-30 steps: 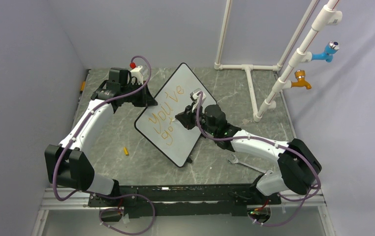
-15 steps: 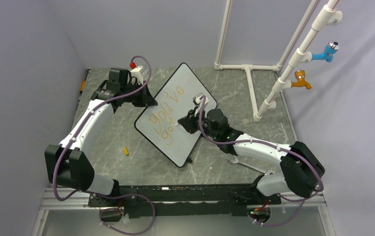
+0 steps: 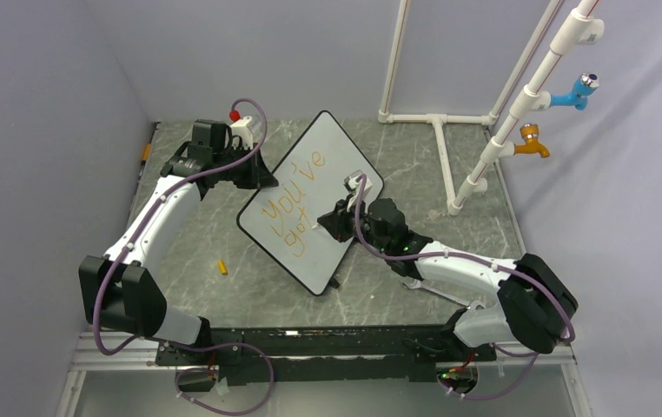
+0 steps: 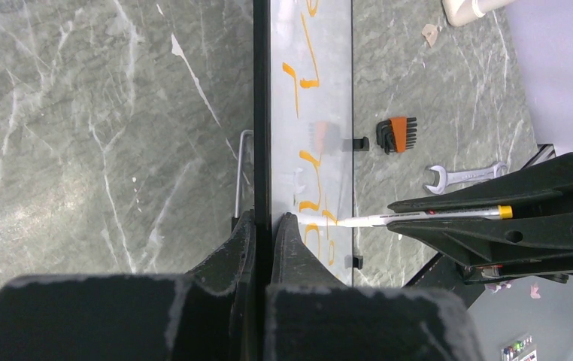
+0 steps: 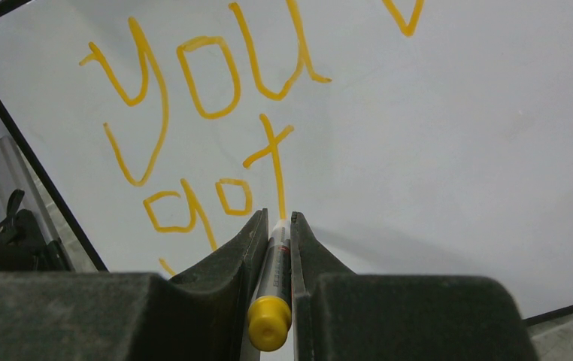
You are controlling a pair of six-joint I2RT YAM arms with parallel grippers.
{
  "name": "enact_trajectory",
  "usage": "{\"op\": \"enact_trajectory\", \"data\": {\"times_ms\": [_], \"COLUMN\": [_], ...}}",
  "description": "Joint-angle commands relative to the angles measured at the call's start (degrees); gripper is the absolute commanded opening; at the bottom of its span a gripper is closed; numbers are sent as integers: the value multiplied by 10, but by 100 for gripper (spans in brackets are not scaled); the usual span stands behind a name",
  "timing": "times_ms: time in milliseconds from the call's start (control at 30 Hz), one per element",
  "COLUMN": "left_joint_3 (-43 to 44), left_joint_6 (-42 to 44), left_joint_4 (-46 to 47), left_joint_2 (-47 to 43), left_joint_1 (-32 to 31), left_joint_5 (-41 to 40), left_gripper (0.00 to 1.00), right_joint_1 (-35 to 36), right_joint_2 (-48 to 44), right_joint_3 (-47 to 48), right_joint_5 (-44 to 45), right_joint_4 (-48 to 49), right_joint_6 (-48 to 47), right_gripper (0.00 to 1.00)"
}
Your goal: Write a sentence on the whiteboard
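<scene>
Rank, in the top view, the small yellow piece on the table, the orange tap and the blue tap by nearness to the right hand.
1. Small yellow piece, on the table, left of the right hand.
2. Orange tap, on the slanted pipe at far right.
3. Blue tap, higher up the same pipe.

left arm [image 3: 158,213]: extended toward whiteboard's upper-left edge
left gripper [image 4: 270,219]: clamped
right arm [image 3: 458,261]: low, extended toward centre
right gripper [image 5: 277,219]: clamped

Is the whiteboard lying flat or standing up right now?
Standing up: left wrist view shows the whiteboard edge-on, table on both sides, left gripper clamped on its rim.
</scene>
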Motion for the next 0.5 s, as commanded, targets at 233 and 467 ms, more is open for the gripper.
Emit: {"op": "enact_trajectory", "data": {"times_ms": [233, 467], "left_joint_3": [1, 0], "left_joint_6": [72, 71], "left_joint_4": [7, 7], "left_joint_2": [-19, -20], "left_joint_1": [5, 6], "left_joint_5": [-92, -92], "left_gripper": [0, 0], "right_joint_1": [8, 8], "right_joint_2": [0, 3], "right_joint_3": [-20, -1], "right_joint_5": [19, 35], "right_joint_4": [-39, -49], "right_joint_6": [-1, -9], "right_gripper": [0, 0]}}
